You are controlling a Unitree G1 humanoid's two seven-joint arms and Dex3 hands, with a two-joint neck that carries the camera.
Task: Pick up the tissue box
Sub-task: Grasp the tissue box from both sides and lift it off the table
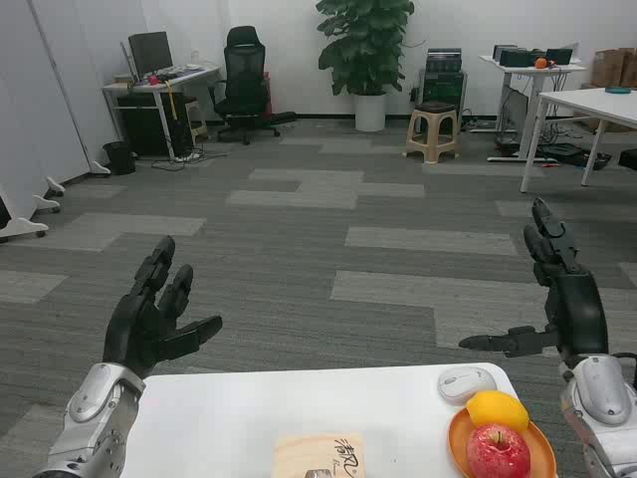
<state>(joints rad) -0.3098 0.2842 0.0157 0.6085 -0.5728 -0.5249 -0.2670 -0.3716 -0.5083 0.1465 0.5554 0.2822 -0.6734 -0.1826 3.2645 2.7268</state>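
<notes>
Grey carpet (299, 249) — desks, plant (365, 45)

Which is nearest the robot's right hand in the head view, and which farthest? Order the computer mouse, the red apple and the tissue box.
From the right hand:
1. Computer mouse, on the table's far right, just inward of the hand.
2. Red apple, on the orange plate at the right edge.
3. Tissue box, mid-table, at the picture's bottom.

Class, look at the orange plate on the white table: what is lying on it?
On the orange plate sit a red apple and, behind it, a yellow lemon. The fruit covers most of the plate, so its middle is unseen; its lower edge is cut off.
</notes>
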